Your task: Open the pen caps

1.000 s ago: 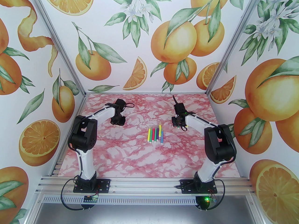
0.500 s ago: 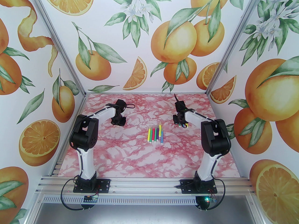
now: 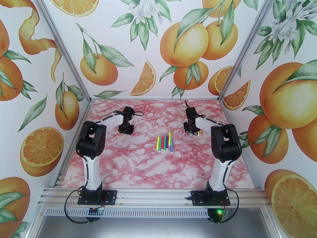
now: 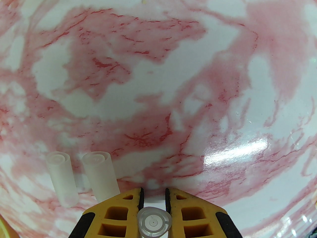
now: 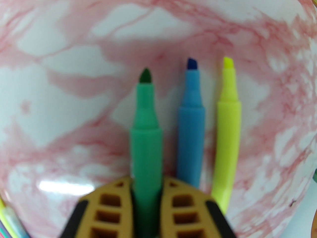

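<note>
My left gripper (image 4: 153, 192) is shut on a clear pen cap (image 4: 154, 222), held just above the table. Two more loose pen caps (image 4: 62, 180) (image 4: 100, 177) lie side by side to its left. My right gripper (image 5: 147, 182) is shut on a green pen (image 5: 146, 123) whose felt tip is bare. To its right, a blue pen (image 5: 192, 123) and a yellow pen (image 5: 227, 133) lie uncapped on the table. Several capped pens (image 3: 164, 142) lie in a row at the table's middle, between the left gripper (image 3: 125, 129) and the right gripper (image 3: 192, 131).
The pink marbled table (image 3: 148, 167) is walled in on three sides by orange-printed panels. Aluminium corner posts (image 3: 224, 90) stand at the back. Both arm bases sit on the rail (image 3: 153, 197) at the near edge.
The right arm's elbow has swung left and more upright, and its wrist has shifted slightly with the green pen. The left arm has barely moved.
</note>
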